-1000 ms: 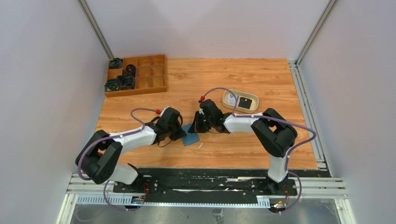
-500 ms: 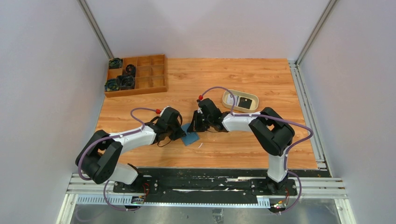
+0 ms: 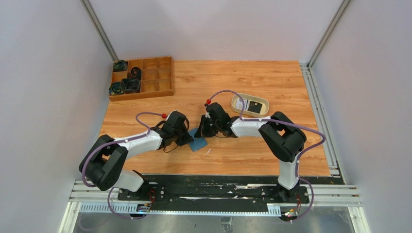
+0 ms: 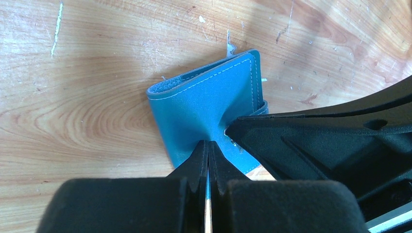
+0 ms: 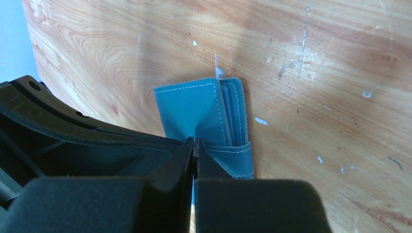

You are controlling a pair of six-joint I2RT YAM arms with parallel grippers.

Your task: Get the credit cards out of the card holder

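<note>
**Desk:** Where is the teal card holder?

**Photographer:** Centre frame, on the wooden table, folded. The left gripper and right gripper, jaws pressed together, each nip its cover, likely to peel it open.

**Desk:** Any obstructions?

**Photographer:** None nearby. The cream tray at right of centre and the compartment box at upper left sit well apart. No cards show in the holder.
</note>
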